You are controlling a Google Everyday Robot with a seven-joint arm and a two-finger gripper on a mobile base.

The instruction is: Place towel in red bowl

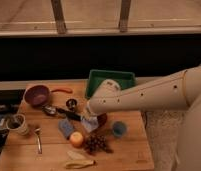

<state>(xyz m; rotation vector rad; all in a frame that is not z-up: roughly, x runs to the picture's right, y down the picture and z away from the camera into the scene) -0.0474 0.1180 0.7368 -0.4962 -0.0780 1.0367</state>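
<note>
The gripper (pixel 89 120) is well above the middle of the counter (pixel 129 150), right at the pale towel (pixel 90 123) that sits bunched there, but I cannot tell how the jaws stand, the arm's wrist hides them. The towel could be on the counter or off it, I cannot tell which, just in front of a dark utensil (pixel 69 114) and beside a blue sponge (pixel 66 128). So this reads to me as the releasing step: the towel is right at the dark red bowl, which stands under the gripper. Next the arm would need to draw back from the bowl, clear of the clutter. Toward the front edge lie an apple (pixel 76 139), grapes (pixel 96 144) and a banana (pixel 78 161); a green bin (pixel 110 80) sits at the back edge.
</note>
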